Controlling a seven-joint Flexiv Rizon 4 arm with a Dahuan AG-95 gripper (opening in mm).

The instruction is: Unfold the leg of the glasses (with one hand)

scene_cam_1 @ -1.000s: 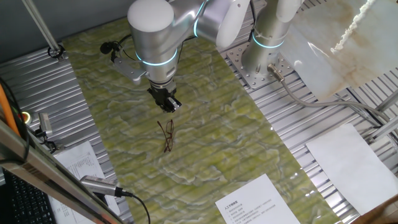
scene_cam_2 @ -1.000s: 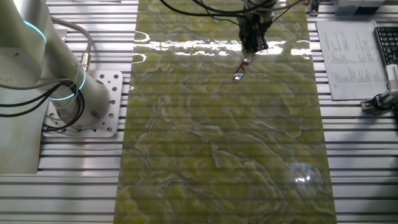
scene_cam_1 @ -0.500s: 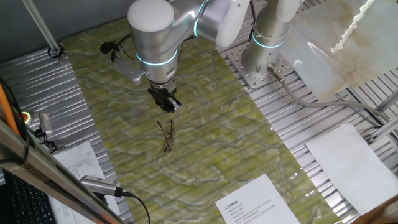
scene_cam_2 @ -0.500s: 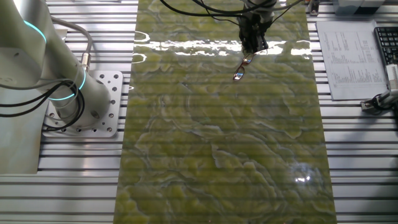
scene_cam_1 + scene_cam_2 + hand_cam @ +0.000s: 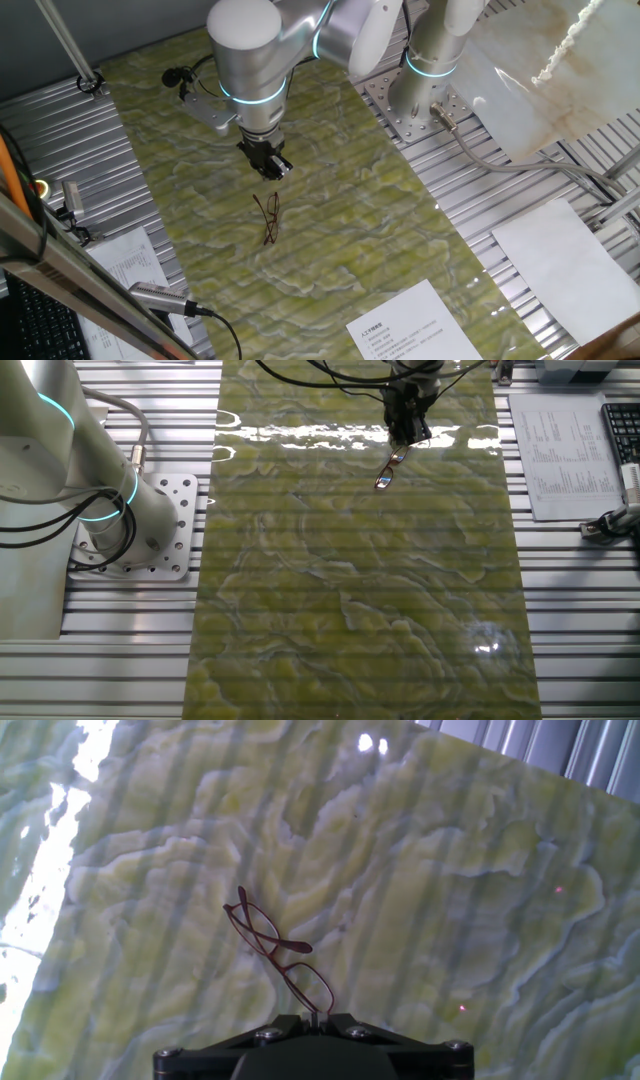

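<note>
The glasses (image 5: 267, 218) have a thin reddish-brown wire frame and lie on the green marbled mat (image 5: 340, 220) with their legs folded and crossed. They also show in the other fixed view (image 5: 388, 468) and in the hand view (image 5: 280, 950). My black gripper (image 5: 272, 168) hangs a little above and behind the glasses, apart from them. In the hand view the gripper (image 5: 315, 1016) has its fingers pressed together with nothing between them, and the near lens sits just ahead of the tips. In the other fixed view the gripper (image 5: 408, 432) is above the glasses.
The arm's base (image 5: 425, 90) stands at the mat's far right edge. A printed sheet (image 5: 415, 325) lies on the mat's near end. A microphone with cable (image 5: 160, 297) and papers (image 5: 130, 262) lie to the left. A keyboard (image 5: 622, 430) and paper (image 5: 560, 450) lie beside the mat.
</note>
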